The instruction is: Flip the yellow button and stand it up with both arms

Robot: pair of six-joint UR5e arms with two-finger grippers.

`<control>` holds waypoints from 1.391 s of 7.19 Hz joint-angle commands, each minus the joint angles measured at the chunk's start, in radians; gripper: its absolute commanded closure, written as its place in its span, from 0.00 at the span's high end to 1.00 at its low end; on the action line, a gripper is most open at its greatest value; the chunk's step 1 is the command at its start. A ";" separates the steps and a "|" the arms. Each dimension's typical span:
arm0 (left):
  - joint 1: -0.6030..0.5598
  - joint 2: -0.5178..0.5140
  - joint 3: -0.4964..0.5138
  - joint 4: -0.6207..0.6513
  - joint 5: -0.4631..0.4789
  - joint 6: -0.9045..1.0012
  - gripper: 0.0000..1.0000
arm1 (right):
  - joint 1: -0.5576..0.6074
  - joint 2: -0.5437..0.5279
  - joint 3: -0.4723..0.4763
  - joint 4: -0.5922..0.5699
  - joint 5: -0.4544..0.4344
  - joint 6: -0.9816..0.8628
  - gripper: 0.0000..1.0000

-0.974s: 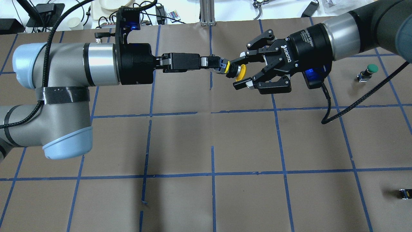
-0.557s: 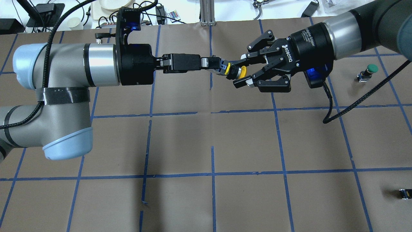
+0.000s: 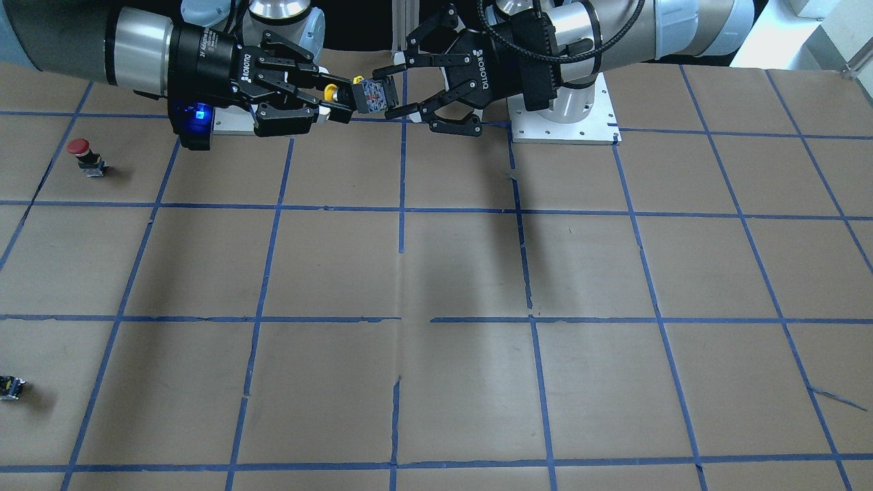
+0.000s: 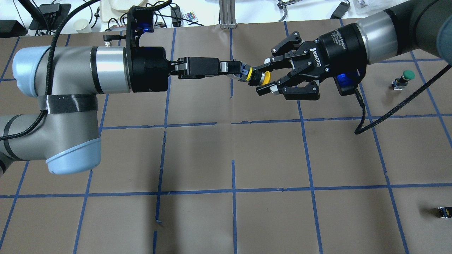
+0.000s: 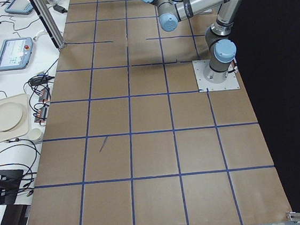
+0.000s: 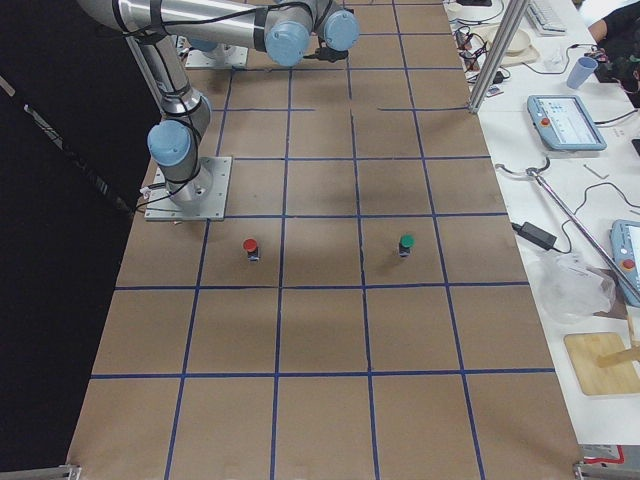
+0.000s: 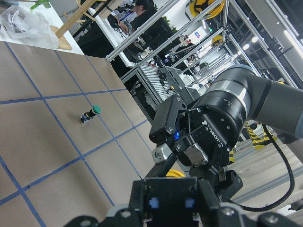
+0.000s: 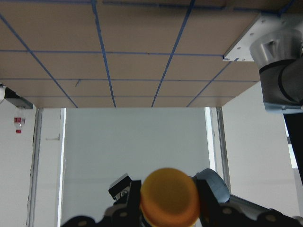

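Observation:
The yellow button (image 4: 264, 78) hangs in the air between both grippers, lying level, cap toward the right arm. My left gripper (image 4: 239, 72) is shut on its black contact-block body (image 3: 372, 95). My right gripper (image 4: 261, 79) has its fingers on both sides of the yellow cap. In the right wrist view the cap (image 8: 170, 196) faces the camera with a finger tight against each side. In the front view the right gripper (image 3: 331, 94) is on the view's left and the left gripper (image 3: 390, 94) on its right. The left wrist view shows a sliver of the cap (image 7: 176, 173).
A green-capped button (image 4: 406, 77) stands on the brown paper at the right, also seen in the right side view (image 6: 406, 243). A red-capped button (image 3: 83, 153) stands nearer the robot's base. Its small black body shows at the front right in the top view, the cap out of the picture. A cluttered white bench (image 4: 116, 10) runs behind.
The right gripper's fingers have narrowed from wide open to close around the yellow cap. The left gripper has held the button's body still.

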 commanded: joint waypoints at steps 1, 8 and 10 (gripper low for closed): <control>0.000 0.000 0.003 0.000 0.000 -0.046 1.00 | 0.001 0.001 -0.002 0.000 0.001 0.001 0.02; 0.128 -0.003 0.029 -0.126 0.195 -0.057 1.00 | -0.156 0.008 -0.081 -0.128 -0.653 -0.640 0.01; 0.128 -0.006 0.125 -0.341 0.349 -0.057 1.00 | -0.182 0.011 -0.072 -0.253 -0.871 -1.044 0.01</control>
